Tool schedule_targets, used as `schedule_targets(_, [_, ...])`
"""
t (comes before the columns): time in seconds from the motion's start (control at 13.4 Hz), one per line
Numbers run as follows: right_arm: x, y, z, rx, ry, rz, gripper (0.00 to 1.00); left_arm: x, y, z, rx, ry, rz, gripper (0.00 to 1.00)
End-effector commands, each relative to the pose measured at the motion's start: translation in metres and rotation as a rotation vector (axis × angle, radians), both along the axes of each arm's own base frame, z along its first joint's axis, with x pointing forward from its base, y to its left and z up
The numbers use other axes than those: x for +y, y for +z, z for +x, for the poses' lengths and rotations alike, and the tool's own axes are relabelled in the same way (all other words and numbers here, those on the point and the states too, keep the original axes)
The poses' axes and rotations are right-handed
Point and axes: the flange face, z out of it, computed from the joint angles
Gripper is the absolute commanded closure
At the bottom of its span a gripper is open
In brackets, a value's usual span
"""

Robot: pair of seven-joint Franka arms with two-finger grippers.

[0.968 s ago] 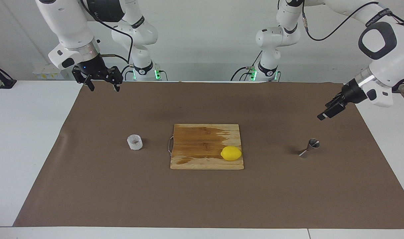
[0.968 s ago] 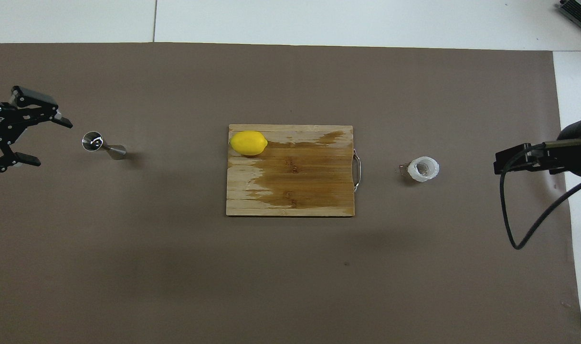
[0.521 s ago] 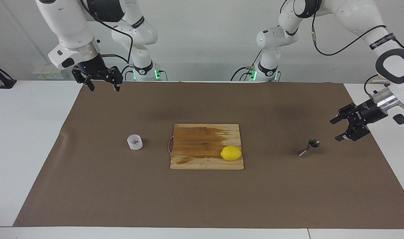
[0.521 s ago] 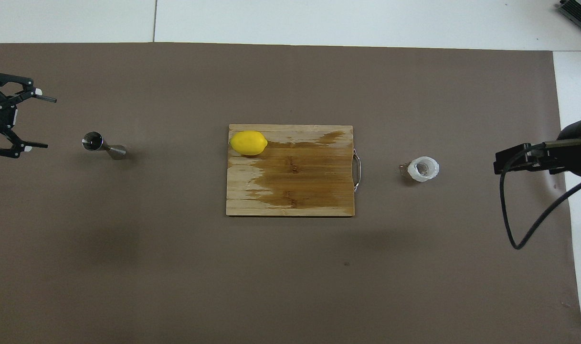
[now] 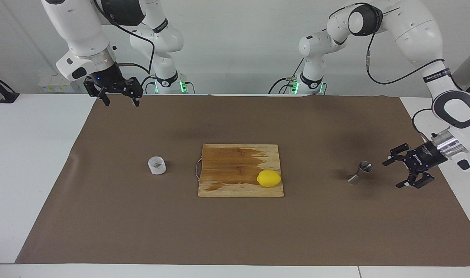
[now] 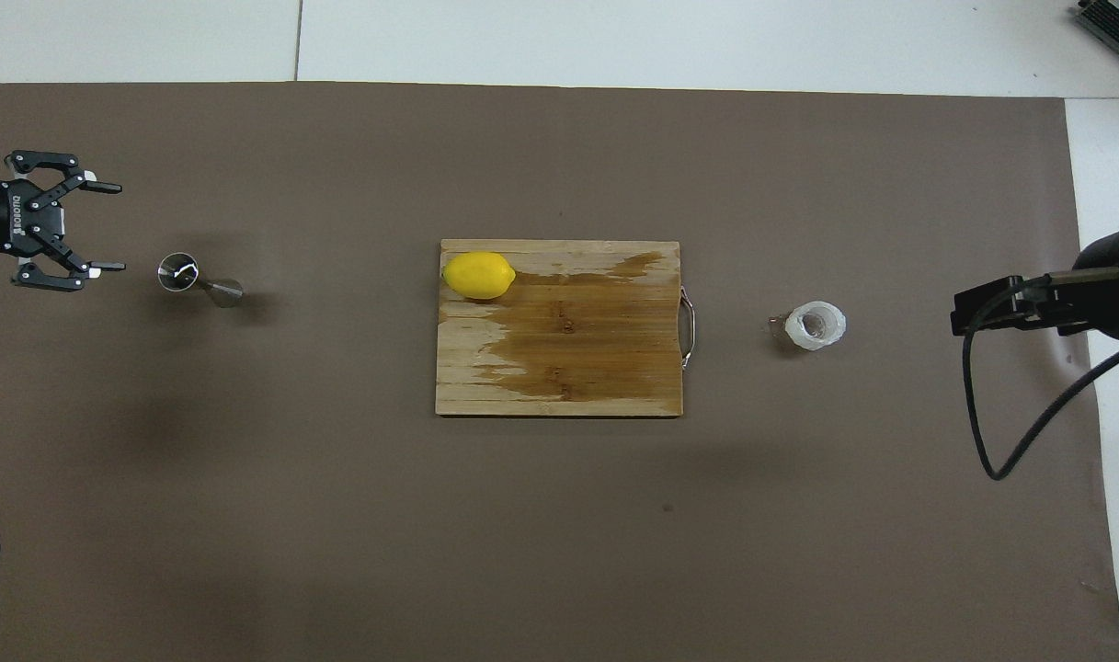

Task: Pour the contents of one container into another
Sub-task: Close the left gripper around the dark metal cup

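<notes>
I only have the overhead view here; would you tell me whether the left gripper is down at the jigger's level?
Observer: No, the left gripper is still higher than the jigger, jaws open and not touching it.
Operator: Thank you. And how do the right gripper's jaws stand?
Observer: The right gripper hangs high above the mat, jaws open and pointing down, holding nothing.
</notes>
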Motion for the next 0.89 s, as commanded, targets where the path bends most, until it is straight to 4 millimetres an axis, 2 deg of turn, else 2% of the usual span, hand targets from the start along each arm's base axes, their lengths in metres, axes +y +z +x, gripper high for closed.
schedule_targets(0.0, [-0.002,0.001,0.001,0.007,-0.021,-0.012,0.00,0.014,-0.019,-0.007,0.008,0.078,-0.008,0.00])
schedule_targets(0.3, [-0.001,0.001,0.001,0.007,-0.021,-0.011,0.00,0.014,-0.061,-0.026,0.063,0.169,-0.124,0.00])
schedule_targets(0.45, [-0.002,0.001,0.001,0.007,-0.021,-0.012,0.00,0.016,-0.075,-0.036,0.082,0.213,-0.183,0.00])
schedule_targets(0.6, [-0.002,0.001,0.001,0.007,-0.021,-0.012,0.00,0.004,-0.086,-0.043,0.088,0.252,-0.219,0.00])
schedule_targets(0.82, [-0.002,0.001,0.001,0.007,-0.021,-0.012,0.00,-0.007,-0.105,-0.067,0.112,0.217,-0.228,0.00])
